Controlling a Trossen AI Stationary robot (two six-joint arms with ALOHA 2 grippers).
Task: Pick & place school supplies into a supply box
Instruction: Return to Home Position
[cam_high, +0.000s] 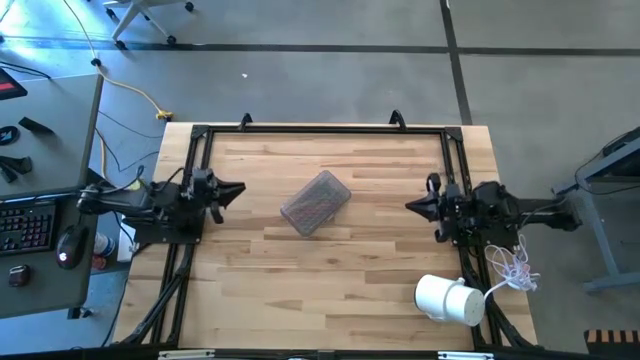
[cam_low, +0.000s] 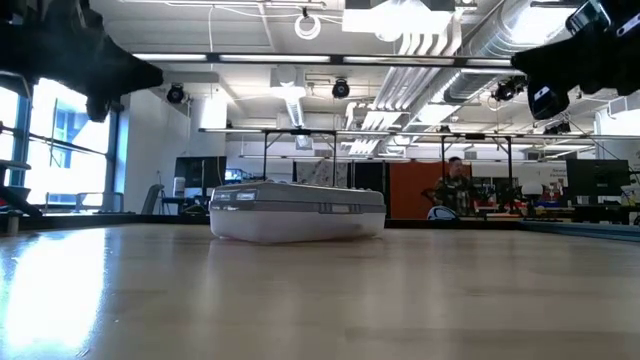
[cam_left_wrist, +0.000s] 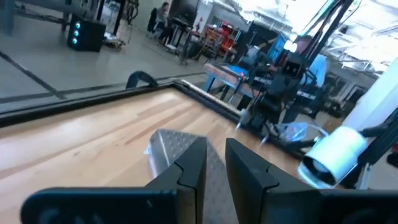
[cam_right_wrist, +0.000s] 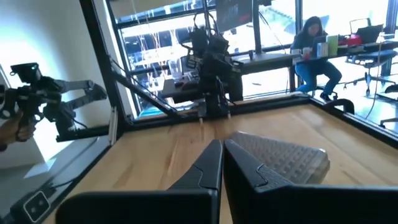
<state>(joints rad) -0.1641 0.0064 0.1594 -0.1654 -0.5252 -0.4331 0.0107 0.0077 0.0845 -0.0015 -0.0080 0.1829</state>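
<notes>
1. The supply box (cam_high: 316, 202) lies closed, with its ribbed lid on, at a slant near the middle of the table (cam_high: 350, 290). No pens, pencils or scissors show on the wood around it. I judge the packing done, with only the return to rest left, so the box should be left untouched.
2. To the left of the box and clear of it, the left gripper (cam_high: 238, 189) hangs above the wood with its tip aimed at the box. Its fingers (cam_left_wrist: 193, 168) stand narrow, with a slim gap, and hold nothing. Any remaining travel is best made up and away from the box, never across it.
3. To the right of the box, about as far off, the right gripper (cam_high: 411, 206) faces it. Its fingers (cam_right_wrist: 208, 163) almost meet and are empty. Both arms should settle evenly and slowly, so that neither swings towards the lid.
4. Farther from the box, past the right gripper towards the table's corner, a white cylinder (cam_high: 449, 299) lies on its side. A white cord (cam_high: 515, 268) is bunched just beside it, close to the right arm. That arm's fold could catch the cord, so it should fold gently.
5. Farthest out, a black frame rail (cam_high: 320, 128) runs round the table. A person (cam_low: 455, 185) sits in the room well beyond the box.
</notes>
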